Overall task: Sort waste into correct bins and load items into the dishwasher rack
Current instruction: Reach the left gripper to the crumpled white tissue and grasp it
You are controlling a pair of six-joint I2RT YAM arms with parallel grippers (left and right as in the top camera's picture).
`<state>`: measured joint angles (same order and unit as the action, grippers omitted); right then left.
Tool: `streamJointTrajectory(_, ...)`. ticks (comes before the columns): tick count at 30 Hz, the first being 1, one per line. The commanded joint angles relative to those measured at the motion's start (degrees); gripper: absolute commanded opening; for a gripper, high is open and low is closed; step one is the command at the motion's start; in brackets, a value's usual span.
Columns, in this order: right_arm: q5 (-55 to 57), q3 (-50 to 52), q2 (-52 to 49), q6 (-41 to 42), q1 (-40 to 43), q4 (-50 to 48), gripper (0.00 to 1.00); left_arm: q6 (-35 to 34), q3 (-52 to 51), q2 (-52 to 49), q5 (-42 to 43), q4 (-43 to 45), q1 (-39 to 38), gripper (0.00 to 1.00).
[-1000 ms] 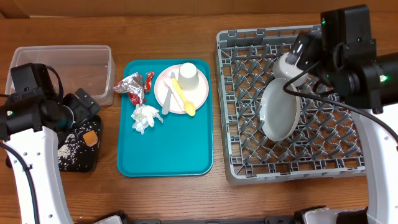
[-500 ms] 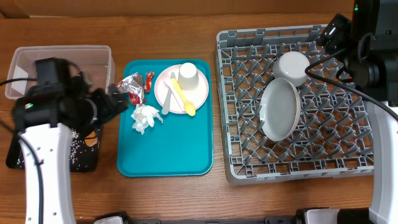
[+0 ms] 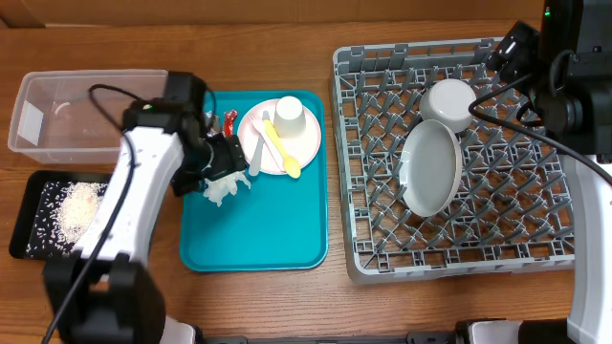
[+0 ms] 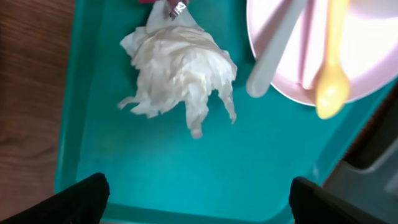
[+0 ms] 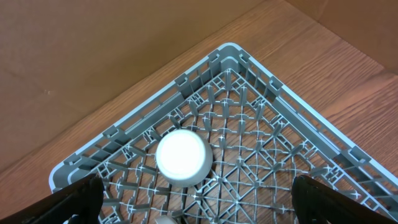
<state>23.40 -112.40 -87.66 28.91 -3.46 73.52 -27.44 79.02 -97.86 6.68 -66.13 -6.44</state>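
Hovering the left gripper [image 4: 199, 208] over the crumpled napkin [image 4: 177, 74], jaws wide apart, guessing for a bin-bound grab. Same gape on the right gripper [image 5: 199, 208], up above the upturned bowl [image 5: 182, 157].

Teal tray [image 3: 253, 229] flat on brown wood table [image 3: 287, 43], approx centre-left, long side front-to-back

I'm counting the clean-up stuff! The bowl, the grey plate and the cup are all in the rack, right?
Not quite. The cup isn't in the rack; it stands on the pink plate on the teal tray, as the overhead view shows. The bowl and the grey plate are in the rack.
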Motion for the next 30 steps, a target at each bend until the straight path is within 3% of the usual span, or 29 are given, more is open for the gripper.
streamJointTrajectory(1,0.96,-0.81,-0.11,0.2,-0.04,-0.17,1.0,1.09,-0.52,-3.72,-2.27,1.6,-1.66,0.95)
streamJointTrajectory(7,0.96,-0.81,-0.11,0.2,-0.04,-0.17,1.0,1.29,-0.52,-8.74,-5.64,5.33,-2.69,0.94)
streamJointTrajectory(13,0.98,-0.81,-0.11,0.2,-0.04,-0.17,1.0,1.31,-0.55,-11.47,-8.72,5.51,-2.71,0.87)
streamJointTrajectory(20,0.96,-0.81,-0.13,0.22,-0.04,-0.17,1.0,1.31,-0.55,-11.54,-8.81,4.9,-2.71,0.5)
streamJointTrajectory(25,0.96,-0.81,-0.11,0.22,-0.04,-0.17,1.0,1.31,-0.5,-11.52,-8.79,3.56,-2.69,0.07)
streamJointTrajectory(30,0.96,-0.81,-0.11,0.2,-0.04,-0.17,1.0,1.31,0.76,-11.52,-8.85,1.46,-2.58,0.04)
